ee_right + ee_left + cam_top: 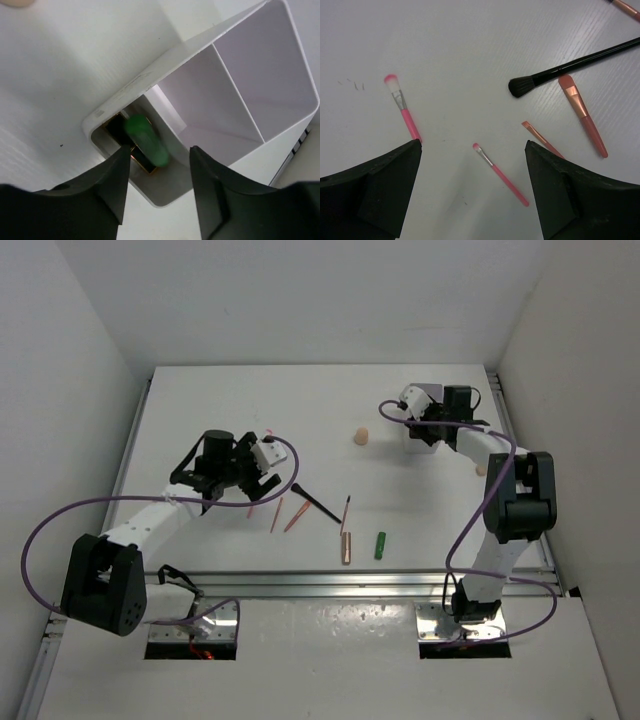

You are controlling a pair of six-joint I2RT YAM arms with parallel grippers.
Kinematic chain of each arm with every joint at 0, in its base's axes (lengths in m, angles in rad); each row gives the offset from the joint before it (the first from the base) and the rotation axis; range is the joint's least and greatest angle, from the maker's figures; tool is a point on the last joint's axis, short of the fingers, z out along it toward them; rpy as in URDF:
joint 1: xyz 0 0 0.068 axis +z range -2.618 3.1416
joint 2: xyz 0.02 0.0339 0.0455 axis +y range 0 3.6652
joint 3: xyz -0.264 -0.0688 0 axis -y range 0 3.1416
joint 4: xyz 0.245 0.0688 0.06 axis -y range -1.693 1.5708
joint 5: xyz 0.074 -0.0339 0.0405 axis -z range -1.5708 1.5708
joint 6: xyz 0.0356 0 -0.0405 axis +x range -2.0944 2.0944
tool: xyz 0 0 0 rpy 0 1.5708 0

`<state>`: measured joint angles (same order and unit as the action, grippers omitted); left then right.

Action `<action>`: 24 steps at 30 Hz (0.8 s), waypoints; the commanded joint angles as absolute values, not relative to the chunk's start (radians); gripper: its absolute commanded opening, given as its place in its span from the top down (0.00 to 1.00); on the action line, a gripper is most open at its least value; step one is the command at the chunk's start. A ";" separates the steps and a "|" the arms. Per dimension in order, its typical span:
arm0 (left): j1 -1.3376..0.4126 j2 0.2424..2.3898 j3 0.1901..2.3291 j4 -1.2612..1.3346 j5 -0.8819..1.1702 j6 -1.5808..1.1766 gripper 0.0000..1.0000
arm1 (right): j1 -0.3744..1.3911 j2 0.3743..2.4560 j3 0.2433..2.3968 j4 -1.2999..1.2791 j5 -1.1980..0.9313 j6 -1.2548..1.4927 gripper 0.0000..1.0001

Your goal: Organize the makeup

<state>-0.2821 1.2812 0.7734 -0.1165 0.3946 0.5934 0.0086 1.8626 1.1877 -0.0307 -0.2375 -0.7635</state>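
Note:
My left gripper [252, 478] [474, 192] is open and empty above loose makeup. A small pink brush [500, 174] lies between its fingers, and a larger pink brush [402, 109] lies by the left finger. A black brush [570, 66] [315, 503] and two rose-gold brushes [583, 117] [540, 136] lie to the right. My right gripper [420, 425] [157, 185] is open over the white compartment box [235, 85]. A blurred green tube [148, 142] sits in the box's near compartment, over a black-and-gold item [114, 128]. A second green tube [380, 545] and a rose-gold tube [346, 545] lie on the table.
A beige sponge [360, 436] lies left of the box; another [481, 470] peeks out beside the right arm. A thin rose-gold brush [346, 510] lies above the rose-gold tube. The box's two larger compartments [270, 55] hold nothing. White walls enclose the table.

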 commanded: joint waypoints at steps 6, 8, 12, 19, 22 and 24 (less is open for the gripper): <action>-0.291 1.284 0.808 -0.101 0.414 0.616 0.09 | 0.008 1.773 1.177 0.052 -0.255 -0.678 0.28; -0.302 1.284 0.818 -0.121 0.436 0.670 0.09 | 0.009 1.721 1.167 0.055 -0.233 -0.625 0.25; -0.322 1.296 0.866 -0.221 0.547 0.889 0.10 | 0.014 1.611 1.138 -0.074 -0.244 -0.416 0.13; -0.483 1.403 1.008 -0.316 0.626 0.922 0.22 | 0.086 1.349 1.019 -0.406 -0.079 0.121 0.16; -0.563 1.427 1.043 -0.316 0.571 0.734 0.25 | 0.167 1.238 0.878 -0.460 0.064 0.348 0.26; -0.589 1.436 1.043 -0.296 0.504 0.546 0.28 | 0.231 1.197 0.806 -0.494 0.122 0.516 0.31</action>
<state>-0.5499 1.4338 1.0138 -0.2939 0.5533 0.7837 0.1555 1.2297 0.9100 -0.3634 -0.0425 0.1818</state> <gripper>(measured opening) 0.742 0.712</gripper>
